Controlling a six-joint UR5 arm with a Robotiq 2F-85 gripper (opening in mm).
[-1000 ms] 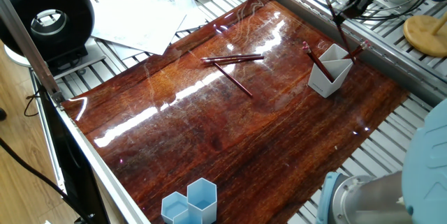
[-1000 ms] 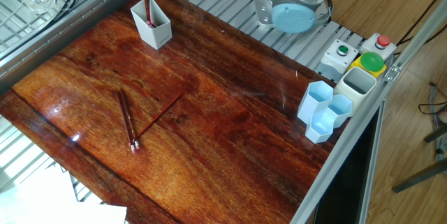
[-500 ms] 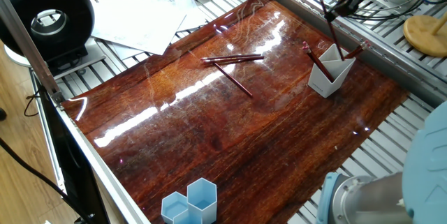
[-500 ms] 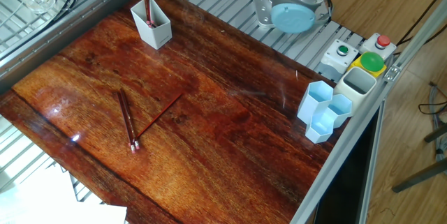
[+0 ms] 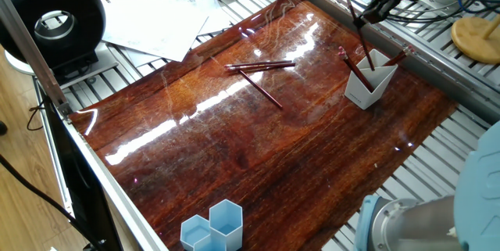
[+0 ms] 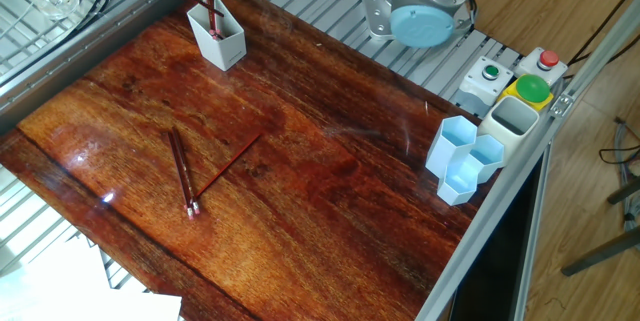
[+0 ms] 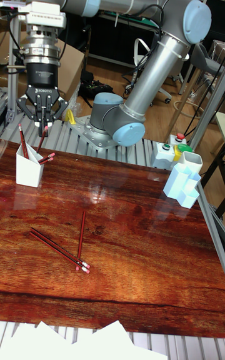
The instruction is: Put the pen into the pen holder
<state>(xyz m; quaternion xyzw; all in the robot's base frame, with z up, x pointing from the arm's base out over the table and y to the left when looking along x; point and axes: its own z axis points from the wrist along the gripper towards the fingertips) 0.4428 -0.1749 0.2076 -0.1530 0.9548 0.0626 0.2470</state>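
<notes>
the gripper hangs over the pen holder, which stands at about 2 o'clock on the wooden table in one fixed view. across the last second it has slid toward 9 o'clock in that view, and the pen it carries has gone with it. its upper end now leans further to 11 o'clock, while its lower end has come left over the mouth of the cup.

in the tall fixed view the fingers come together on the top of the pen, so we read the jaws as clenched on it, though the contact itself is small in the picture. the pen slants from the fingertips down toward 7 o'clock over the holder. nothing else on the table has shifted.

we judge the insertion still to come: the tip is just above the rim and the pen is not yet let go. what is left, as we see it, is to lower it in, release and lift clear.

the holder already has other pens in it, leaning to either side, so the new one may jam against them or tip the light cup.

three loose pens lie near 12 o'clock of the table's middle, well apart from the holder. the blue honeycomb cups sit at the near edge, untouched.
</notes>
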